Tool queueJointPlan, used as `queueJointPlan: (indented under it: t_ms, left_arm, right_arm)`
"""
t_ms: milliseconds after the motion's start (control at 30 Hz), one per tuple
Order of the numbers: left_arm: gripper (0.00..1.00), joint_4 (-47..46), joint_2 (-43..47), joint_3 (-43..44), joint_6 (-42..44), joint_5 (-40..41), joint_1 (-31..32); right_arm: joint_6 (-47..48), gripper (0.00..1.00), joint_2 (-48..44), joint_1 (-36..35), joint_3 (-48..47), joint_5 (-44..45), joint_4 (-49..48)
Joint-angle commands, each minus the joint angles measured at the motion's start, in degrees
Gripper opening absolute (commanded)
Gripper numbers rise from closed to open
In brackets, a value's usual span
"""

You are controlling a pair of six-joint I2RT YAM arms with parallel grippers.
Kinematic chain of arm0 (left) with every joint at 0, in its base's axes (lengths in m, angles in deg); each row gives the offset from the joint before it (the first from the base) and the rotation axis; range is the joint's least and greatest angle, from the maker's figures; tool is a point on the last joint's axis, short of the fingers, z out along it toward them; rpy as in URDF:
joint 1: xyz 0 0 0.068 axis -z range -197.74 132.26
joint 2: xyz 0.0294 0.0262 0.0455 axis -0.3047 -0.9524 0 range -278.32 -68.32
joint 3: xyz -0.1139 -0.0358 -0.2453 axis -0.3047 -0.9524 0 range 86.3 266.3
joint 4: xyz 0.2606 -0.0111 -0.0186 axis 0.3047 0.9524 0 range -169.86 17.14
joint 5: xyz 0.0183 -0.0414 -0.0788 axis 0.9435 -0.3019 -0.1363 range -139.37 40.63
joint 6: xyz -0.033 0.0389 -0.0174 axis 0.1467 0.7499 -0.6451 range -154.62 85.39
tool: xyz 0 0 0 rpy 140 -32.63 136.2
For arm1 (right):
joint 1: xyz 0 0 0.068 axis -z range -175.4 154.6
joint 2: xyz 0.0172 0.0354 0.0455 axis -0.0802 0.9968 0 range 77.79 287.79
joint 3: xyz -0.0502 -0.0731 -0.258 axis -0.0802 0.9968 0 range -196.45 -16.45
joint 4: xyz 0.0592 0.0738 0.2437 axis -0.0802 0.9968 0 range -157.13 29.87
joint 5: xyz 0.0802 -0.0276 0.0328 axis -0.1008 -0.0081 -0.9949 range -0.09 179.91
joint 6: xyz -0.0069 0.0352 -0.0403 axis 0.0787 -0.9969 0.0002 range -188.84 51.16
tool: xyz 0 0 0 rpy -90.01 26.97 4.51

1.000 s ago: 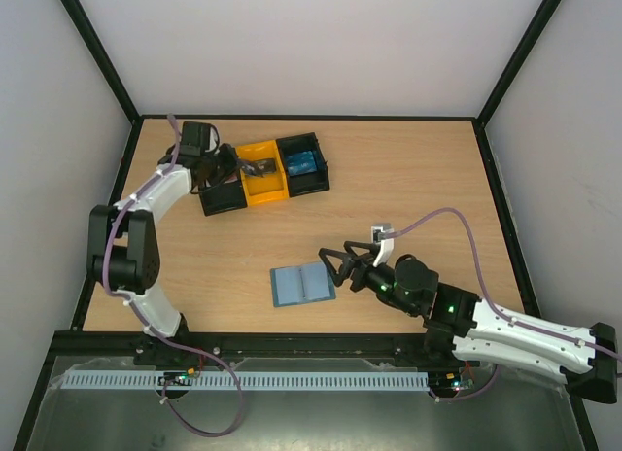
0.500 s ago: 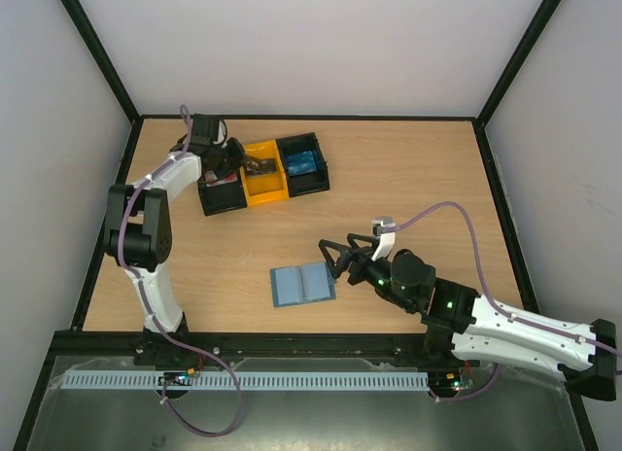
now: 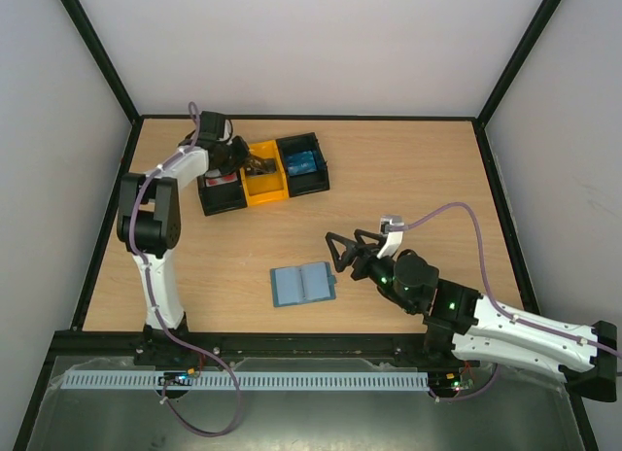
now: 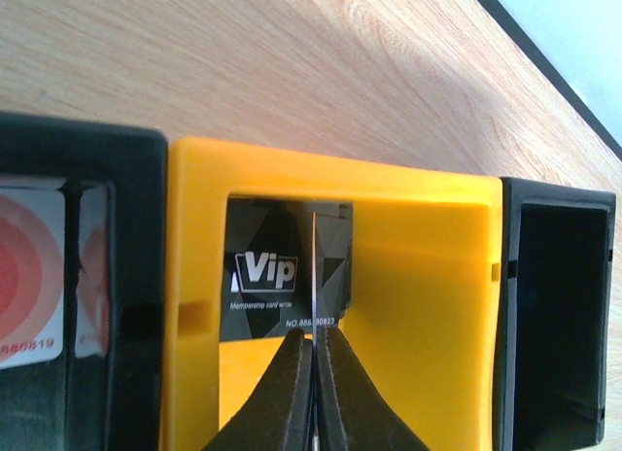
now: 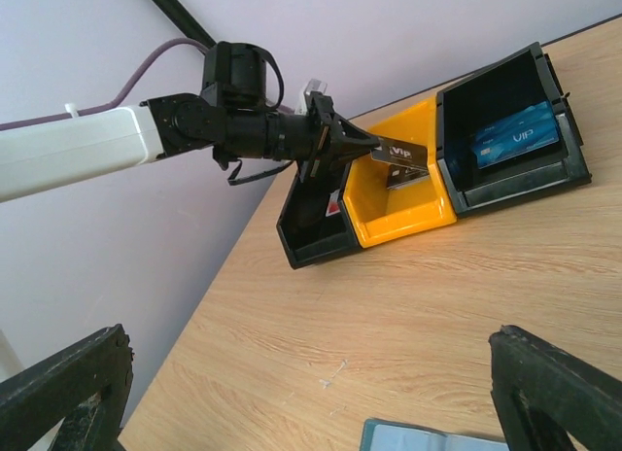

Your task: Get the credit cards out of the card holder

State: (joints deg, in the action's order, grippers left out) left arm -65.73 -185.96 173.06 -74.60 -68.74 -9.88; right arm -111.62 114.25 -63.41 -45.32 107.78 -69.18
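The slate-blue card holder [image 3: 302, 285] lies open on the table, and its far edge shows low in the right wrist view [image 5: 428, 439]. My left gripper [image 4: 314, 339] is shut on a thin black credit card [image 5: 398, 154], seen edge-on, over the tray's yellow compartment [image 4: 418, 276]. Below it a black "Vip" card [image 4: 267, 276] lies in that compartment. A blue card [image 5: 515, 140] rests in the right black compartment and a red-and-white card [image 4: 29, 276] in the left one. My right gripper [image 3: 338, 251] hangs open and empty just right of the holder.
The black-and-yellow three-compartment tray [image 3: 262, 193] stands at the back left, close to the left wall frame [image 3: 112, 218]. Bare wooden table [image 3: 418, 179] stretches between the tray and the holder. The right arm's cable [image 3: 457, 210] arcs above its wrist.
My left gripper has lowered its card toward the yellow compartment. The right gripper has drawn back slightly up and right from the holder.
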Motion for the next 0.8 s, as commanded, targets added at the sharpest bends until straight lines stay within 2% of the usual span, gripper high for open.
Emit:
queueJointPlan:
  t_ms: [0,467,767]
  left_arm:
    - [0.03,1.5,-2.3,3.0,1.6,0.4,0.5]
    - [0.03,2.4,-4.0,5.0,2.9,4.0,1.6]
    - [0.14,4.4,-3.1,6.6,2.5,5.0,1.7]
  right_arm:
    - [-1.9,0.98,-1.6,-0.2,1.9,1.9,-3.5]
    - [-1.6,0.98,-2.9,-0.3,3.0,3.8,-3.2]
    - [-2.3,0.98,-2.2,-0.2,3.3,0.8,-3.5]
